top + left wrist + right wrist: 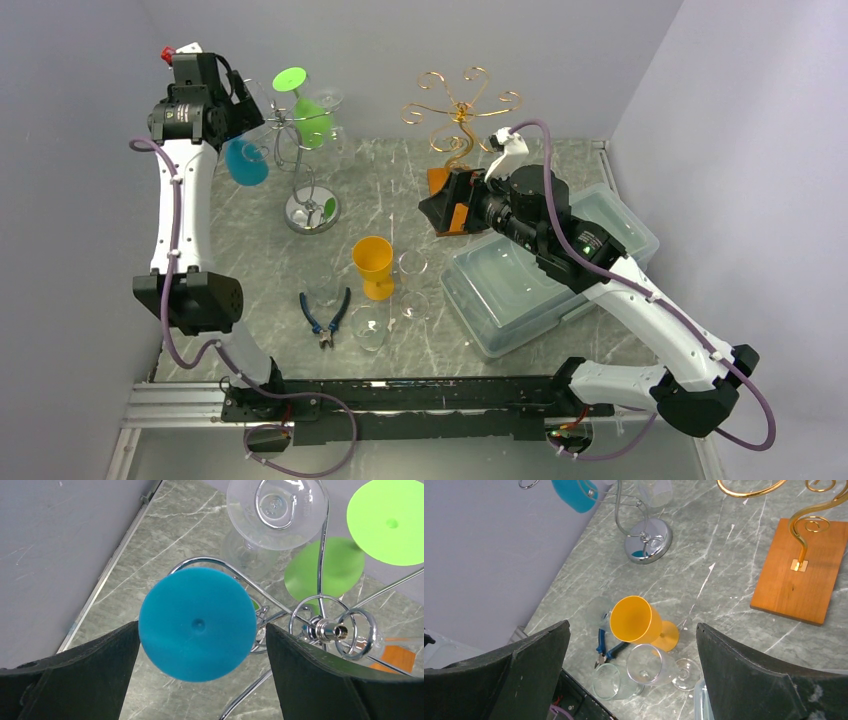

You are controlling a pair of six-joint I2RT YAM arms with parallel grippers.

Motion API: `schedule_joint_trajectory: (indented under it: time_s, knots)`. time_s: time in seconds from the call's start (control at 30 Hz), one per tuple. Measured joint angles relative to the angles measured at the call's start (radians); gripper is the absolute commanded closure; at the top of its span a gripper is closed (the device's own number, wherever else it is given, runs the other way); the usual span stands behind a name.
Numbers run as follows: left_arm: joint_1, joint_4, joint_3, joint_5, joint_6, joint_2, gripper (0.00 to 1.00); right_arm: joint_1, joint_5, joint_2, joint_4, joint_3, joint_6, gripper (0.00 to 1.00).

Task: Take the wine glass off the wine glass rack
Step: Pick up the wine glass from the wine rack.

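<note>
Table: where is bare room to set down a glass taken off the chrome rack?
Bare marble lies between the chrome rack base and the wooden base, and also between that chrome base and the pliers. It is crowded around the yellow goblet and the clear glasses.

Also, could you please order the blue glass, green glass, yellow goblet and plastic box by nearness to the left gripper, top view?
1. Blue glass, at the left gripper.
2. Green glass, on the rack, further right.
3. Yellow goblet, mid-table.
4. Plastic box, far right.
</note>
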Motion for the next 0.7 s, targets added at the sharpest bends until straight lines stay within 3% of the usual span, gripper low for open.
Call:
schedule_joint_trajectory:
  time_s: [0.17,0.53,0.7]
  knots:
    - [0.003,0.000,0.008,0.000,-0.001,0.018,0.09,0.000,0.000,0.000,0.001,0.000,0.000,0.00]
    - [0.009,0.002,0.009,0.008,-0.007,0.019,0.39,0.000,0.000,-0.001,0.002,0.000,0.000,0.00]
    - [0.009,0.003,0.013,0.013,-0.008,0.019,0.48,0.000,0.000,-0.002,0.002,0.000,0.003,0.00]
